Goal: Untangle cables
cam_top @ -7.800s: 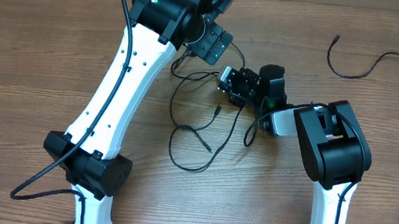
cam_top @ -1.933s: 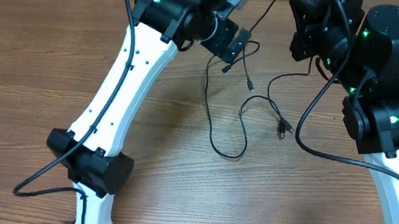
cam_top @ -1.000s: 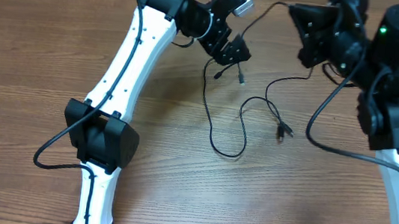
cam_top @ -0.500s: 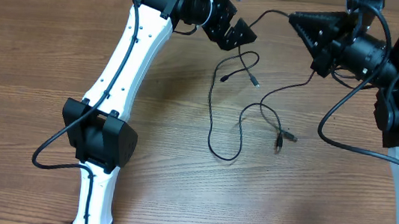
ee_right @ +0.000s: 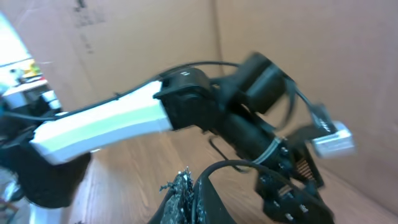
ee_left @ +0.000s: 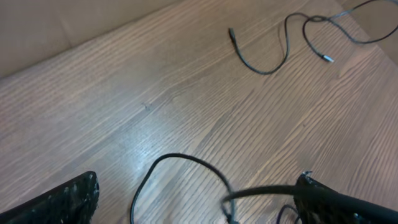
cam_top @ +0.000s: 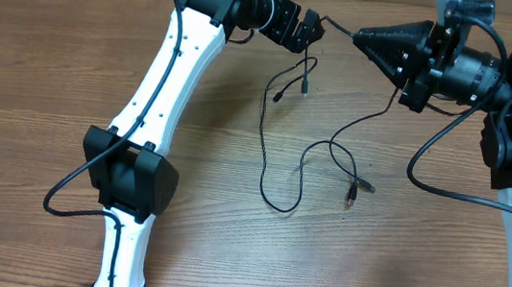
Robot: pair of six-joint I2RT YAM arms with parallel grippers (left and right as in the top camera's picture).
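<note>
- My right gripper [cam_top: 363,35] is squeezed tight shut. It pinches a thin black cable at its tip.
- My left gripper [cam_top: 307,31] is open as wide as it goes, and it holds nothing.
- In the left wrist view, a bit of cable runs across the gap between the two fingers [ee_left: 65,198]. Neither finger presses on it.
- The cables [cam_top: 263,149] run from the two grippers onto the wooden table [cam_top: 42,71], in the middle between my two arms.
- Their long way goes from the far side of the table toward the near side, with a round bend at the near end.
- Two small plug ends [cam_top: 293,92] sit just beside the left gripper. Two more lie on the table, closer to the right arm.
- The strands cross each other near the middle, so I think they are not apart yet.
- One lone cable [ee_left: 264,61] lies by itself, well apart from the rest.
- What matters most is that a short piece of cable goes sideways from the right gripper's tip straight to the left gripper. The two grippers are near each other at the far side of the table.
- That piece sits right inside the left gripper's open jaws, but the left gripper has not closed on it.
- I think the next move is to draw the left gripper, still open, away from the right gripper.
- The cable is thin, so it could slip out.
</note>
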